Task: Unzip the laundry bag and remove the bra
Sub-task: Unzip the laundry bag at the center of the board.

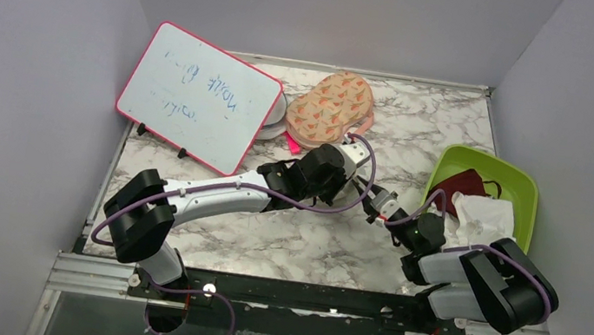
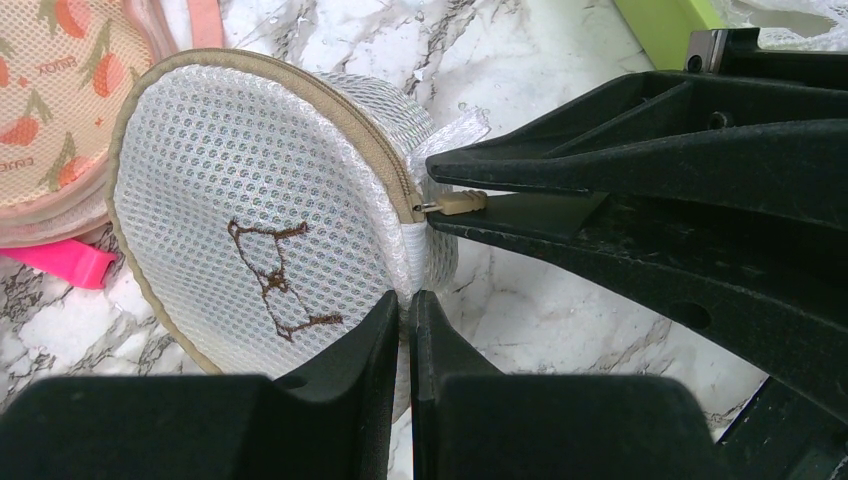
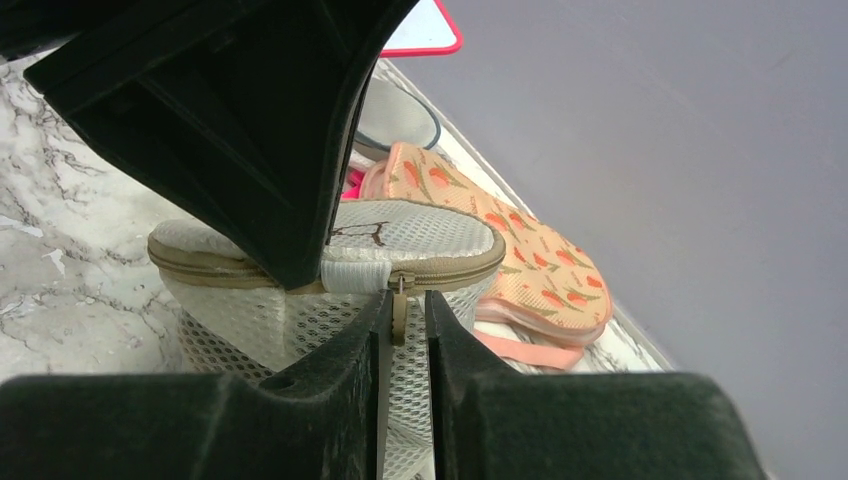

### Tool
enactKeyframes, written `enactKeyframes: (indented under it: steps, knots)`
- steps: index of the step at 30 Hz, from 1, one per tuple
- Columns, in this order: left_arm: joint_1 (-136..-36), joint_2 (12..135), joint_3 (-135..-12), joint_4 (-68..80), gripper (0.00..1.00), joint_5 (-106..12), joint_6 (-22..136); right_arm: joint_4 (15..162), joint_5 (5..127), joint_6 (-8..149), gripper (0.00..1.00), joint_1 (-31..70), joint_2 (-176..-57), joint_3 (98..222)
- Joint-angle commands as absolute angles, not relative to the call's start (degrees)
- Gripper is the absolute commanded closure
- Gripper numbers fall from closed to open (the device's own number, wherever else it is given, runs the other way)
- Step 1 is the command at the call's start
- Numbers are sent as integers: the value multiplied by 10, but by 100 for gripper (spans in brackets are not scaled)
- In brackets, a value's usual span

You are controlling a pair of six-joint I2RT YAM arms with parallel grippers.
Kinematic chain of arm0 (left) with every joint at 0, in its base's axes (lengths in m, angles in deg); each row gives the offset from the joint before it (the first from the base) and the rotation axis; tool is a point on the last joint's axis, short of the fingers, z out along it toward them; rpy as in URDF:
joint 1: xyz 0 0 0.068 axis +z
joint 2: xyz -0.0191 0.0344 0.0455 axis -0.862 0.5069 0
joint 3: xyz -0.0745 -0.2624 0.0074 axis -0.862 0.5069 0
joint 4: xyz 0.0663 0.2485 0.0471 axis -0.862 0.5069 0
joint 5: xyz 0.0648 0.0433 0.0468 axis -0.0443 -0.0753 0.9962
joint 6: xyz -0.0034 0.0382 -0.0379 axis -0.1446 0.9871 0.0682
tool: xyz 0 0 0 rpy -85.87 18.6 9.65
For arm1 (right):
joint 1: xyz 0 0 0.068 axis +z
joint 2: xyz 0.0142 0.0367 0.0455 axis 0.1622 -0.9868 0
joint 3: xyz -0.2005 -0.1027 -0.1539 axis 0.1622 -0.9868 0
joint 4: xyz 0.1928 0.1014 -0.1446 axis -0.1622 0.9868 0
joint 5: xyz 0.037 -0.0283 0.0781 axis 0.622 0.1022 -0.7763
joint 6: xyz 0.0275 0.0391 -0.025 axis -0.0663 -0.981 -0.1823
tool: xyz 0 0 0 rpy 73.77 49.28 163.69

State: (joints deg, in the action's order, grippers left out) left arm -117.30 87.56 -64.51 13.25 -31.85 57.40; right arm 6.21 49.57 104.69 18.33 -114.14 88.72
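Observation:
The laundry bag (image 2: 250, 200) is a round white mesh pod with a tan zip round its rim and a dark bra outline on its lid. It stands on the marble beside the peach case. My left gripper (image 2: 407, 297) is shut on the white fabric tab at the rim. My right gripper (image 3: 405, 300) has its jaws narrowly apart around the tan zip pull (image 3: 399, 315). The pull rests against one finger, with a gap to the other. The zip is closed. In the top view both grippers meet mid-table and cover the pod. The bra is hidden.
A peach printed case (image 1: 333, 107) with a pink strap lies just behind the pod. A pink-framed whiteboard (image 1: 198, 99) leans at the back left. A green tray (image 1: 526, 195) at the right holds a dark red cloth (image 1: 462, 184) and white mesh (image 1: 484, 218).

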Motion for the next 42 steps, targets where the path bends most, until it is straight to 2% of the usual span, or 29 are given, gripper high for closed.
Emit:
enactKeyframes:
  steps: [1, 5, 12, 21, 27, 33, 38, 41, 42]
  knots:
    - [-1174, 873, -659, 124, 100, -332, 576, 33, 499, 1048, 83, 184, -1149, 894]
    - [-1174, 875, -659, 124, 100, -333, 576, 33, 497, 1048, 85, 184, -1149, 895]
    - [-1174, 878, -659, 125, 100, -333, 580, 40, 528, 1042, 99, 184, -1141, 899]
    - [-1175, 870, -638, 99, 100, -319, 630, 148, 580, 1011, 99, 184, -1134, 944]
    - [-1191, 838, -589, 78, 100, -335, 795, 140, 583, 1033, 99, 184, -1112, 918]
    - [-1193, 816, -563, 126, 100, -240, 889, 150, 606, 1011, 99, 184, -1092, 911]
    - [-1187, 792, -556, 172, 100, -268, 918, 171, 530, 1014, 99, 184, -1090, 922]
    - [-1171, 783, -558, 182, 100, -274, 878, 183, 472, 1016, 99, 184, -1089, 926]
    - [-1163, 782, -563, 187, 96, -289, 852, 175, 462, 1011, 99, 184, -1091, 924]
